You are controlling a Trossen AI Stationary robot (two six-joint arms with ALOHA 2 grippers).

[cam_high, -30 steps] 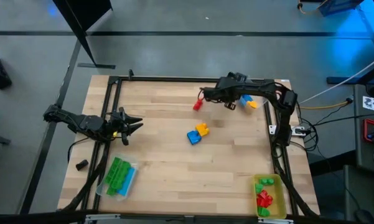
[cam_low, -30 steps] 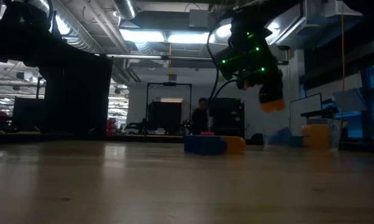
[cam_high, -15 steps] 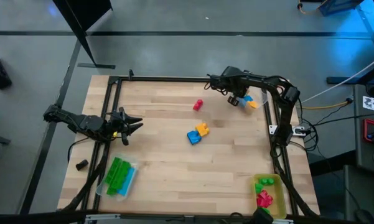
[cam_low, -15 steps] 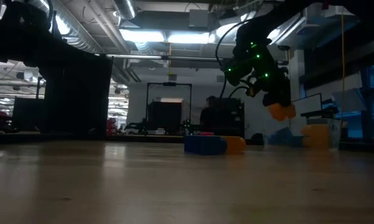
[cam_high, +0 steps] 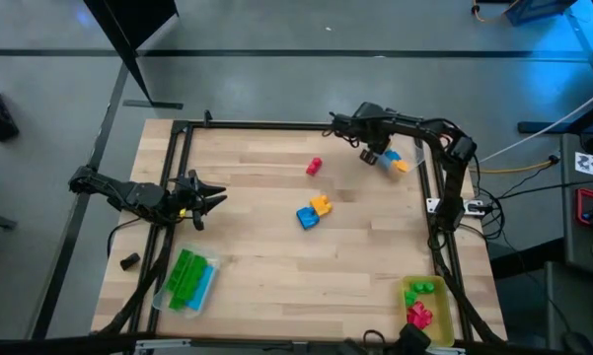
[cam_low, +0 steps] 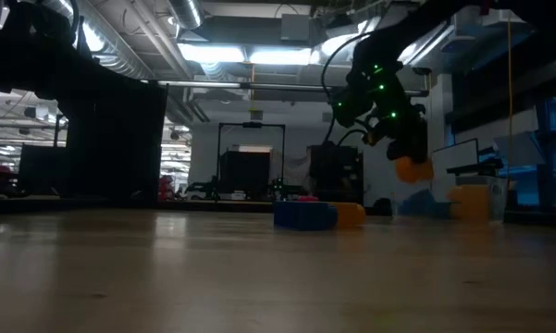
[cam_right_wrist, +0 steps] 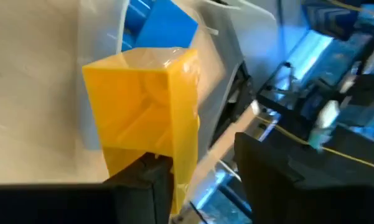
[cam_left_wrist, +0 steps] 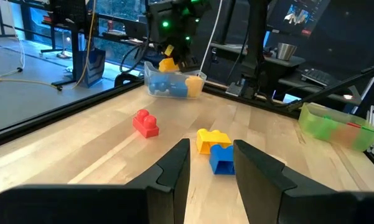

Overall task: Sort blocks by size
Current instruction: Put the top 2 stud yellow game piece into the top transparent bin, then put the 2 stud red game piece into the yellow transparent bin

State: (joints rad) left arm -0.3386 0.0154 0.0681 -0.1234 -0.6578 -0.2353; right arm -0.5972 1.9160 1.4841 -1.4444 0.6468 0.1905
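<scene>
Your right gripper hangs over the clear tray at the far right of the table, with a yellow block between its fingers. In the right wrist view the block leans on one finger while the other stands off it, so the jaws look parted and the block seems to be dropping free; whether it has fully left the finger you cannot tell. The spot makes sense: that tray already holds blue and orange pieces of what looks like a similar size, so this one belongs with them.

Your left gripper waits well above the table at the left edge, fingers moderately apart with nothing between them, pointed across the table at the loose blocks.

Three blocks remain unsorted mid-table: a red block toward the far side, and a yellow-orange block touching a blue block nearer the centre. The long green blocks lie in a tray at the near left; green and red pieces fill the yellow tray at the near right.

Judged from this, sorting is mostly done.
</scene>
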